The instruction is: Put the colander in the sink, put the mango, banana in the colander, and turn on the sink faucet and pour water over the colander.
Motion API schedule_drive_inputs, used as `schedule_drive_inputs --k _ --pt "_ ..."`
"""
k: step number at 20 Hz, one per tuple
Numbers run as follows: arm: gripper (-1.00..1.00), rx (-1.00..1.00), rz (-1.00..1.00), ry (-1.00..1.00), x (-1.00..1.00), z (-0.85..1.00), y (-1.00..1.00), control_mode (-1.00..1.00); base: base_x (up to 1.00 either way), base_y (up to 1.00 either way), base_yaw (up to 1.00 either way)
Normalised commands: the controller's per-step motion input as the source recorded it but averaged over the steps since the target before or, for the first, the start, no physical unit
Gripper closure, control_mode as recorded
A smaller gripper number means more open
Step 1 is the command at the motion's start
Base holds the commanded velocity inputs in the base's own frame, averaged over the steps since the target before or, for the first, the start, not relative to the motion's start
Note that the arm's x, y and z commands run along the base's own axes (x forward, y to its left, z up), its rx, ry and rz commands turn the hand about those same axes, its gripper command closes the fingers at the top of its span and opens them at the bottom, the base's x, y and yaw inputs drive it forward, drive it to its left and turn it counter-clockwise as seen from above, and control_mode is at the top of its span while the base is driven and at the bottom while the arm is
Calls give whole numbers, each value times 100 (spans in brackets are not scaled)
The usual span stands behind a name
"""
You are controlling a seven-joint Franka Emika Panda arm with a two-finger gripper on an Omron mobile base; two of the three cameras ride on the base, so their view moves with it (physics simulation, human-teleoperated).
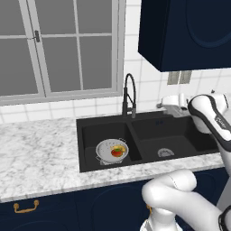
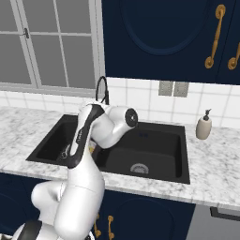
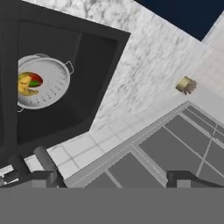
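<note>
The colander (image 1: 108,153) sits in the left basin of the black sink (image 1: 149,131). The red-green mango (image 1: 117,153) and the yellow banana (image 1: 118,148) lie inside it. The hand view looks down on the colander (image 3: 48,83), with the mango (image 3: 36,80) and the banana (image 3: 24,86) at its edge. The black sink faucet (image 1: 129,95) rises behind the divider between the basins. My gripper (image 1: 165,104) hovers at the back wall, right of the faucet and above the right basin. It is open (image 3: 113,178), with its fingertips (image 3: 43,177) far apart and nothing between them.
A beige soap dispenser (image 2: 203,125) stands on the marble counter (image 1: 40,149) right of the sink. A dark blue wall cabinet (image 1: 189,31) hangs above the hand. A window (image 1: 58,45) fills the wall behind the counter. A small tan object (image 3: 186,85) lies by the backsplash.
</note>
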Motion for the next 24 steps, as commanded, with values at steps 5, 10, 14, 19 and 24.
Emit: schedule_drive_inputs --k 5,10,14,19,24 --pt "-100 2 7 -1 29 -17 2 -100 0 0 0" --pt "-100 0 5 -3 34 -4 14 -100 0 0 0" --pt "-100 0 3 -1 39 -15 15 -100 0 0 0" --pt "-100 0 2 0 43 -30 3 -100 0 0 0" --pt "-100 0 0 0 36 -39 0 -100 0 0 0"
